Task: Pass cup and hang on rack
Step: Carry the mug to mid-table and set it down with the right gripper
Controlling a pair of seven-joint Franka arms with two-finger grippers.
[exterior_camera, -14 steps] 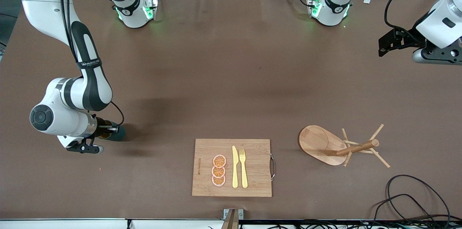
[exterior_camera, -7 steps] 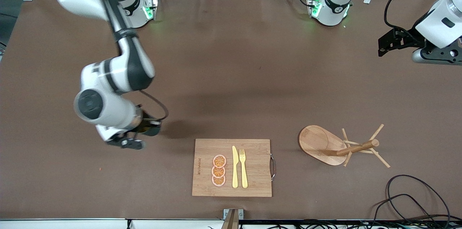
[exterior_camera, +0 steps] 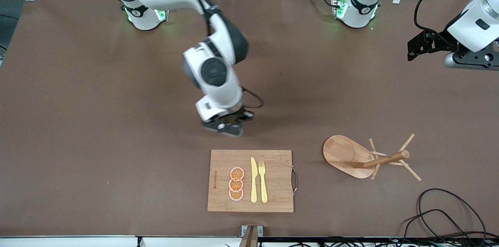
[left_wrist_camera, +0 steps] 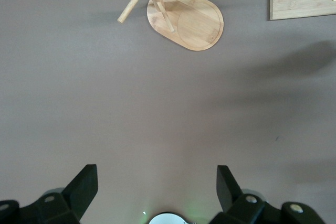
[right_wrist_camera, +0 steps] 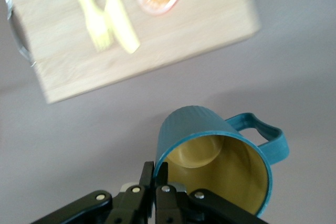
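Observation:
My right gripper is shut on the rim of the dark teal cup. The cup's yellowish inside and side handle show in the right wrist view. In the front view the right gripper hangs over the bare table near the cutting board's farther edge, and the hand hides most of the cup. The wooden rack stands toward the left arm's end of the table and also shows in the left wrist view. My left gripper waits open and empty above that end, and its own wrist view shows the fingers wide apart.
A bamboo cutting board lies near the front edge with a yellow knife, a fork and orange slices on it. Black cables lie at the front corner near the rack. Brown table surface lies between the right gripper and the rack.
My right arm has swung with the cup from its own end of the table to the middle, just above the cutting board's farther edge. The left arm has not moved.

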